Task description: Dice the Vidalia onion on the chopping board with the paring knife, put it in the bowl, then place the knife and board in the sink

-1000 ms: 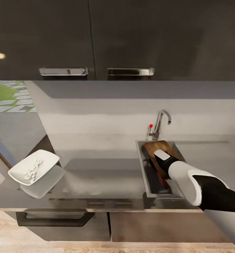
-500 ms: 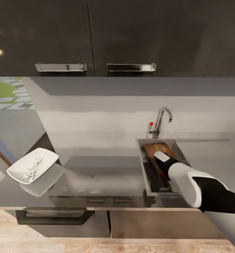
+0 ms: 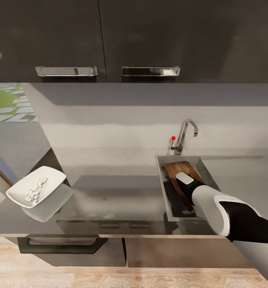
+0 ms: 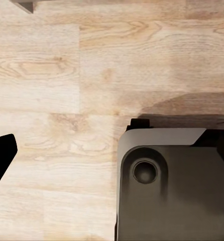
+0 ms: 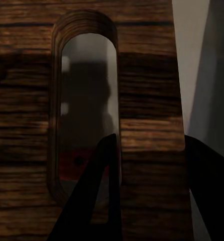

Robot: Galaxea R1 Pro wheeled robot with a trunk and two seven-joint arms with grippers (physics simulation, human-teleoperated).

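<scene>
The brown wooden chopping board [image 3: 179, 176] was held lengthwise in the grey steel sink [image 3: 164, 192], the right gripper [image 5: 147, 201] (fingers straddling its slotted edge) directly upon it

No text, label, brand, number or sign can be read in any of the views. The dark cabinet fronts [image 3: 150, 36] are seen to be plain, and nothing is printed on the chopping board [image 5: 142, 125], the bowl [image 3: 35, 187] or the sink [image 3: 162, 188]. The wooden floor [image 4: 67, 75] is likewise unmarked.
</scene>
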